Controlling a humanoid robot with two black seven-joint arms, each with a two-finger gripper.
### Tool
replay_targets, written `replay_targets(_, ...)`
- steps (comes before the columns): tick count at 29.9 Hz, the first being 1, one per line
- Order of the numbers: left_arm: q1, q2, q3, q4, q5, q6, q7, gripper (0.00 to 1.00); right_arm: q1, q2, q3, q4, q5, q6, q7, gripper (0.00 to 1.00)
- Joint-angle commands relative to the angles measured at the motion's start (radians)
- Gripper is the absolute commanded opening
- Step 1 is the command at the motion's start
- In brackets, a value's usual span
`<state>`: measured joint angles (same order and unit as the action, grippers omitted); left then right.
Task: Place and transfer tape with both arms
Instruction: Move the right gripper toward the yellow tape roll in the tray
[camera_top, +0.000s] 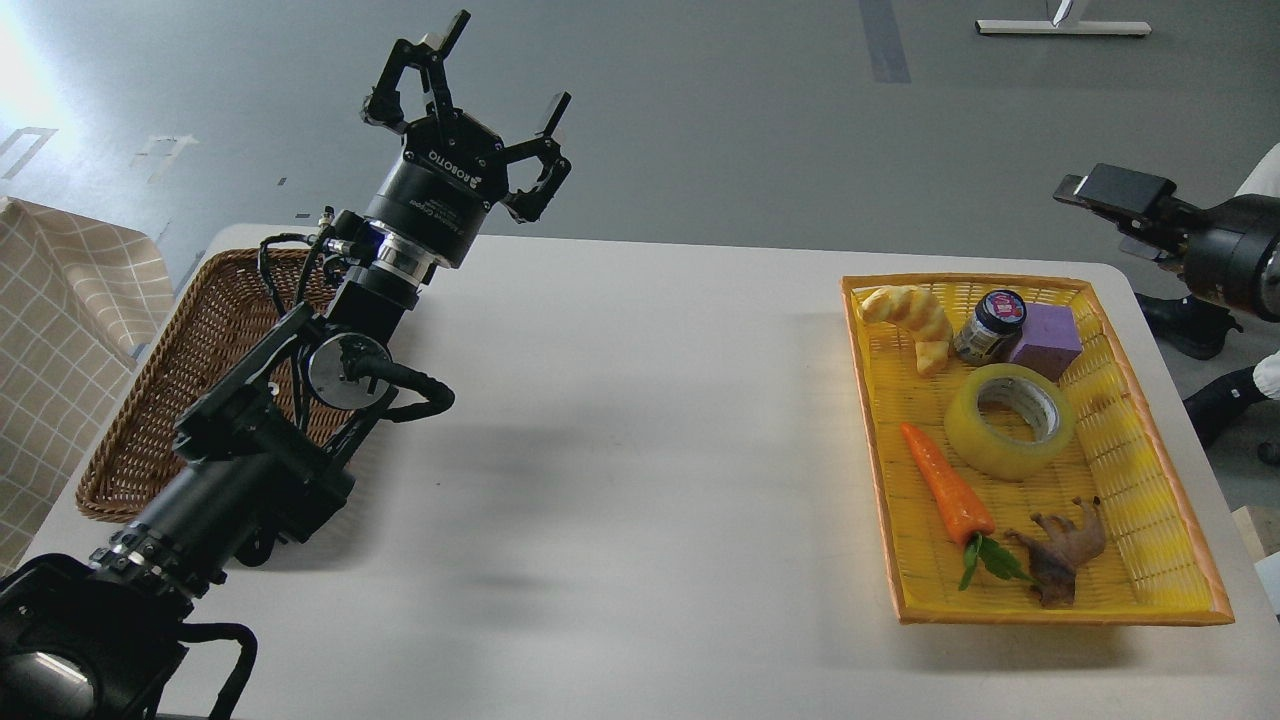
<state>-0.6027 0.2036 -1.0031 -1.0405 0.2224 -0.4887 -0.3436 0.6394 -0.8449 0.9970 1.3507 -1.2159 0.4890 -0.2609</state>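
The tape (1010, 420) lies flat in the yellow tray (1150, 560) at the counter's (640, 480) three o'clock side, so by my reading the task looks done: pickup, handover and placing are all behind me. The left gripper (470, 95) hovers at eleven o'clock, beyond the counter's far edge, jaws spread wide and holding nothing. The right gripper (1110, 195) hangs off the counter's two o'clock corner, seen side-on, its jaws open. The tape is a glossy translucent yellow ring with a pale core. Around it sit a ridged croissant (910, 320), a dark-lidded jar (990, 325), a purple block (1045, 340), a smooth carrot (945, 485) and a brown toy animal (1065, 550). The tray is plastic mesh, the basket woven wicker.
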Motion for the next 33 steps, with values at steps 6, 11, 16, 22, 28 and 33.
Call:
replay_targets(6,-0.002,-0.001,0.000,0.000,0.000,0.000,0.000,0.98,-0.035,-0.034,-0.001,-0.001,-0.008,0.000,0.006,1.00)
replay_targets(11,0.000,-0.003,-0.002,0.000,0.000,0.000,0.000,0.98,-0.038,-0.037,0.011,0.001,-0.008,0.000,0.006,1.00)
replay_targets(16,-0.002,0.000,-0.002,0.000,0.000,0.000,0.000,0.98,-0.044,-0.045,0.005,0.002,-0.010,0.000,0.006,1.00)
replay_targets(22,0.000,0.000,-0.003,0.000,0.000,0.000,0.000,0.98,-0.049,-0.056,0.008,0.008,-0.011,0.000,-0.006,1.00)
replay_targets(28,0.000,0.000,-0.003,0.000,0.000,0.000,0.000,0.98,-0.052,-0.056,0.002,0.005,-0.051,0.000,-0.006,1.00)
replay_targets(33,0.000,0.002,-0.003,0.000,0.000,0.000,0.000,0.98,-0.052,-0.054,0.003,0.004,-0.103,0.000,-0.004,1.00)
